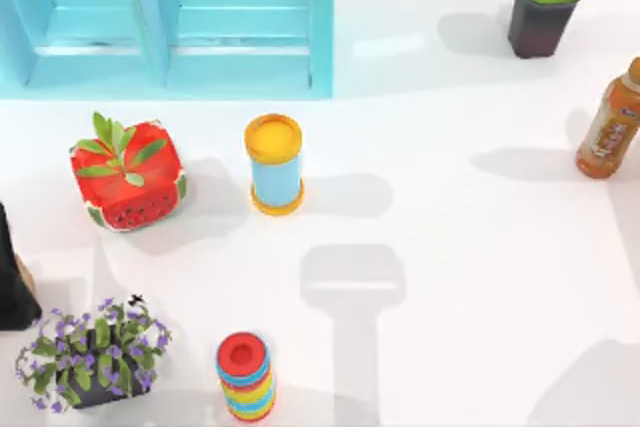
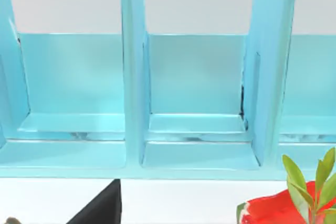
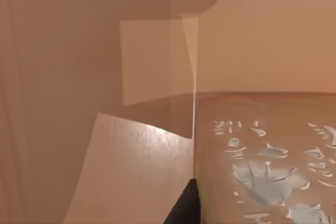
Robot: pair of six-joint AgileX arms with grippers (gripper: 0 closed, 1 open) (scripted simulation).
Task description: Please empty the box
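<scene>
Overhead, a light blue box [image 1: 165,22] with upright dividers stands at the table's [image 1: 450,247] far left. Near it, a watermelon-patterned cube [image 1: 128,175] sits left of a blue and yellow can [image 1: 274,164]. A striped can [image 1: 245,377] stands at the near edge. I cannot tell whether either gripper's fingers are apart or together.

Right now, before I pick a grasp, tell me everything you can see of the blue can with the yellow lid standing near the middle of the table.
The blue cylindrical can with the yellow lid stands upright on the white table, right of the red watermelon-patterned cube planter and in front of the turquoise shelf box. Its body is light blue and smooth, with a yellow-orange rim at top and base; the flat lid looks closed. It casts a shadow toward the right. Nothing touches it, and it stands apart from its neighbours.
</scene>
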